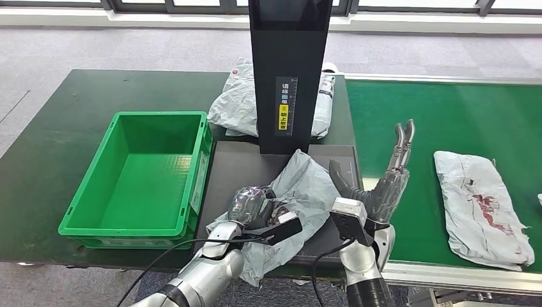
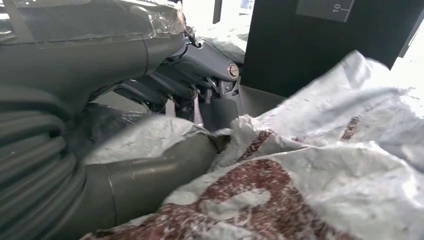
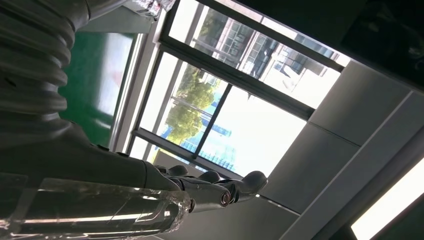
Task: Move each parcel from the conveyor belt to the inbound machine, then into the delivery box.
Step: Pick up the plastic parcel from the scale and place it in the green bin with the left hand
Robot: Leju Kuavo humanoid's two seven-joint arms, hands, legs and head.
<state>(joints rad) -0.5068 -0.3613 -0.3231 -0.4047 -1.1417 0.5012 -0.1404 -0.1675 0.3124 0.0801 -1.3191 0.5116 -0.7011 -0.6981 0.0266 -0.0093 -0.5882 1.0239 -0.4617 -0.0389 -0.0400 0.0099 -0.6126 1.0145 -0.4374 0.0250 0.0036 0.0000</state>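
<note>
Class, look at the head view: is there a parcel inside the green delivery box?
No. The green delivery box shows only its bare floor, while the left hand grips a grey parcel on the black platform beside it.

A dark grey label with the number 10 (image 2: 336, 7) stood on the black inbound machine (image 2: 320, 45). The machine's front label (image 1: 285, 105) carried Chinese characters, too small to read.

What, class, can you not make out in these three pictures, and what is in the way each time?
- Parcel behind the inbound machine: its middle hidden by the black column, head view.
- Column's top: cut off by the picture's edge, head view.
- Held parcel: its red print too blurred to read, left wrist view.
- Left hand: fingers partly buried in the wrapping.
</note>
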